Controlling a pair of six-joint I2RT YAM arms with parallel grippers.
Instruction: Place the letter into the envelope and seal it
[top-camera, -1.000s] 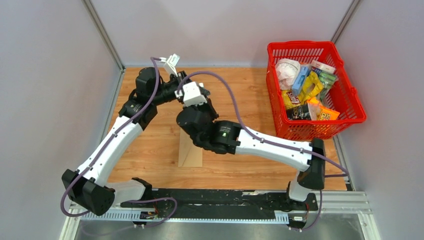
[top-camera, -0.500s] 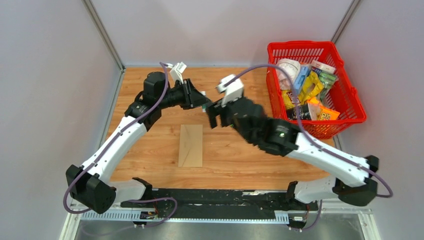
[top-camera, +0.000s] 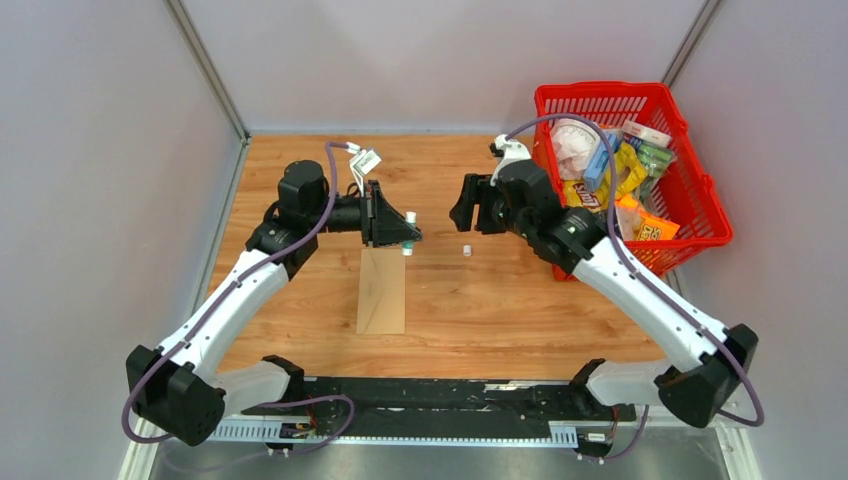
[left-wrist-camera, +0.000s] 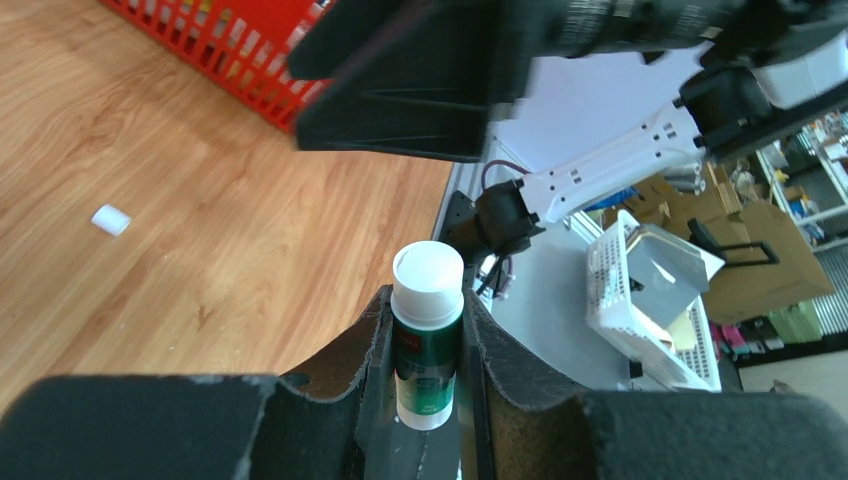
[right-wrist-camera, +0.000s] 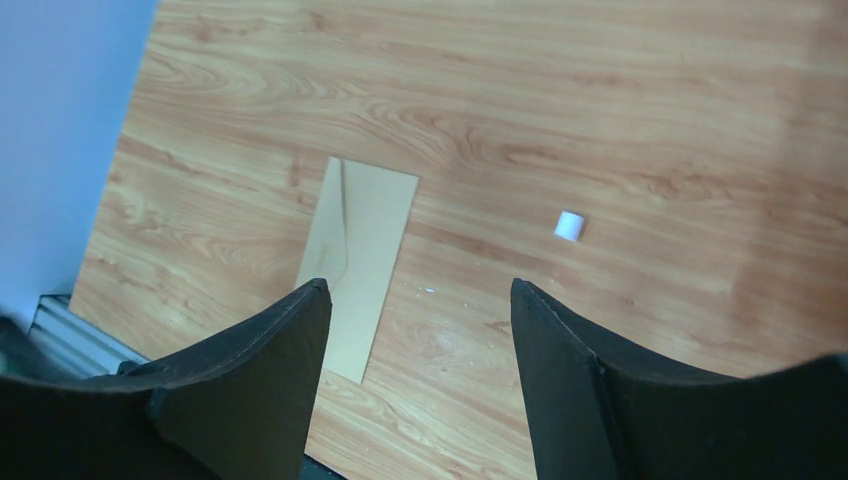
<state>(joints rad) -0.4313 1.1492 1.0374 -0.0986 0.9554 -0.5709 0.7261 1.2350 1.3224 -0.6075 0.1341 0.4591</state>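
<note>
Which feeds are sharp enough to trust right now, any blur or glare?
Top external: evenly lit, sharp; tan kraft paper envelope clear. Left wrist: green-and-white glue stick in the left tool is crisp, the right arm above it smeared. Right wrist: small white cap sharp, envelope paler at its near end.

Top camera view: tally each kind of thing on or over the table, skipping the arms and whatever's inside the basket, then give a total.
envelope: 1
glue stick: 1
small white piece: 1
red basket: 1
Total: 4
</note>
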